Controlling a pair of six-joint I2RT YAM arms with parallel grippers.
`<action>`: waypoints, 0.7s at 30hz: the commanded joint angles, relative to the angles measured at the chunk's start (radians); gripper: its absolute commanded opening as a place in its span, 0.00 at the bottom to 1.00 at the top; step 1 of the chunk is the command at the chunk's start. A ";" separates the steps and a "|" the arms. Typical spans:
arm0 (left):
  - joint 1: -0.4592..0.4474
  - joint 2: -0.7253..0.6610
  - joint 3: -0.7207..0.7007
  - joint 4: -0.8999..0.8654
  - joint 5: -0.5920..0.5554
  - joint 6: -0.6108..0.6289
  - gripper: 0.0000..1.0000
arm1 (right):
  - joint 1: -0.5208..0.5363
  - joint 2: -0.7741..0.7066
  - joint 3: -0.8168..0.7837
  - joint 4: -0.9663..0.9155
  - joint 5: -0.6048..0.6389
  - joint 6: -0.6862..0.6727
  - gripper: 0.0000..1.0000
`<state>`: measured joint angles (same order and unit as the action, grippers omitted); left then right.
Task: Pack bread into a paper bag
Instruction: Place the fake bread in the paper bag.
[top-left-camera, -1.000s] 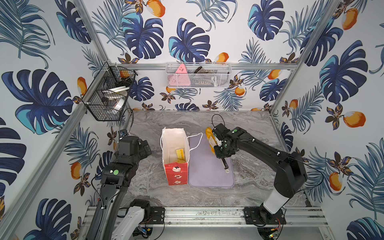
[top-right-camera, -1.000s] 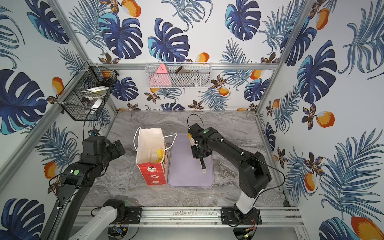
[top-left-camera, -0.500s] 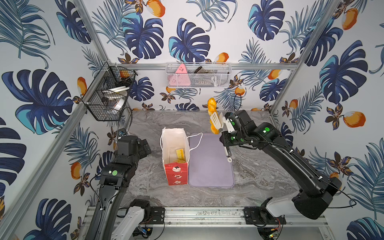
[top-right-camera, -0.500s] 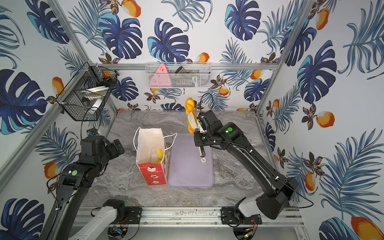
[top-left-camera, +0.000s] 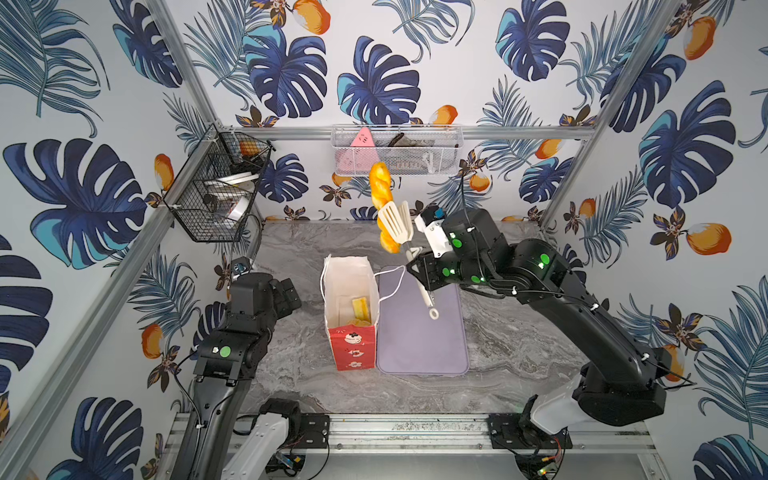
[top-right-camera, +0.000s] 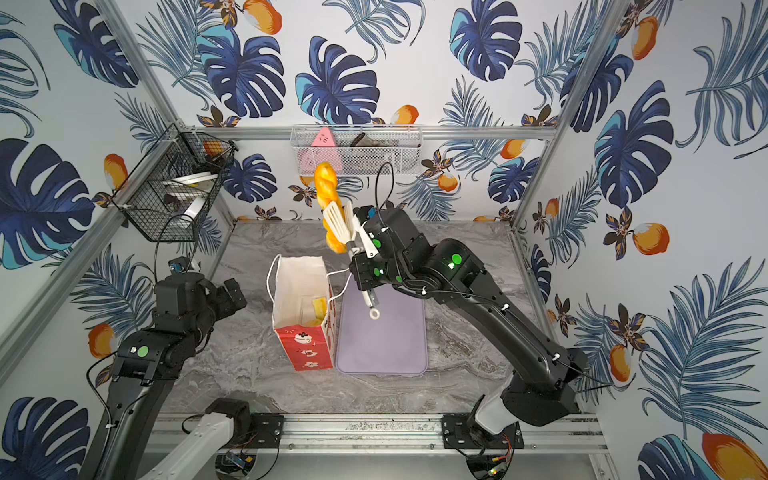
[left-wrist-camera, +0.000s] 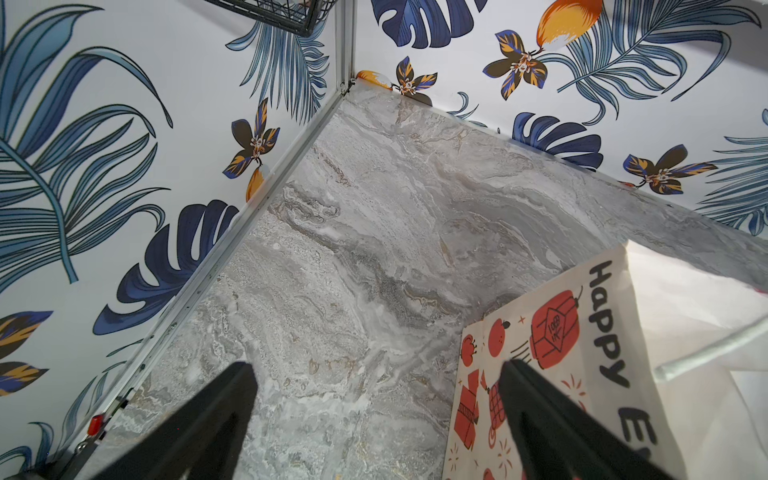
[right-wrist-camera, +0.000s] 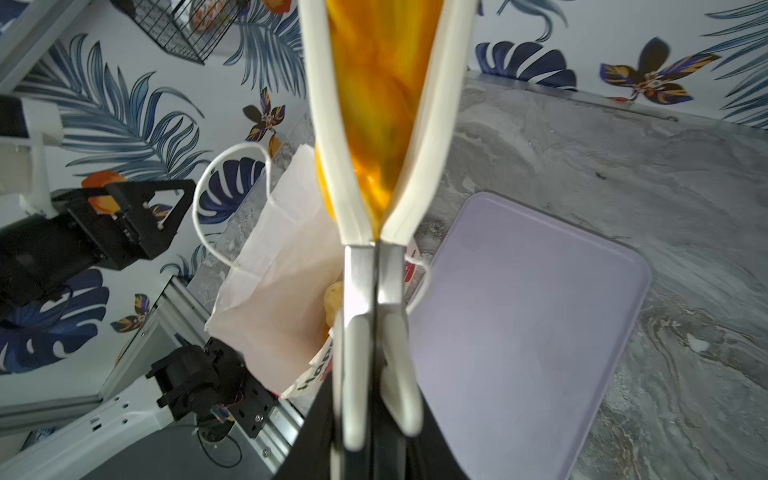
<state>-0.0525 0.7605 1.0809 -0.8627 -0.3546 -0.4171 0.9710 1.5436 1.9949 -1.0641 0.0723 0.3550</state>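
The right jaws are clamping shut on the handle of the white slotted tongs (top-left-camera: 397, 224). The tongs' blades are pinching the lower end of the twisted loaf (top-left-camera: 380, 185), which is hanging tilted, high over the desk (top-left-camera: 515, 332), above and near the far rim of the paper bag (top-left-camera: 353, 351). The bag is standing upright with its mouth gaping and its right wall running along the left edge of the lilac tray (top-left-camera: 419, 345). One cord handle (top-left-camera: 392, 277) is drooping over that edge, and a yellow wedge (top-left-camera: 360, 306) is lying inside. The left jaws are standing wide apart, gripping nothing, hovering over open desk beside the bag's left wall; whether they are touching it I cannot tell.
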 joint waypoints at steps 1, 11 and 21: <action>0.002 -0.005 0.007 -0.013 0.006 0.010 0.99 | 0.046 0.009 -0.034 0.036 0.007 0.019 0.00; 0.002 -0.014 -0.002 -0.018 0.010 0.010 0.99 | 0.149 0.001 -0.164 0.102 -0.035 0.073 0.00; 0.002 -0.020 -0.005 -0.023 0.011 0.012 0.99 | 0.192 0.051 -0.164 0.085 -0.039 0.079 0.12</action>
<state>-0.0525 0.7429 1.0767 -0.8845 -0.3420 -0.4171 1.1599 1.5932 1.8317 -1.0187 0.0280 0.4278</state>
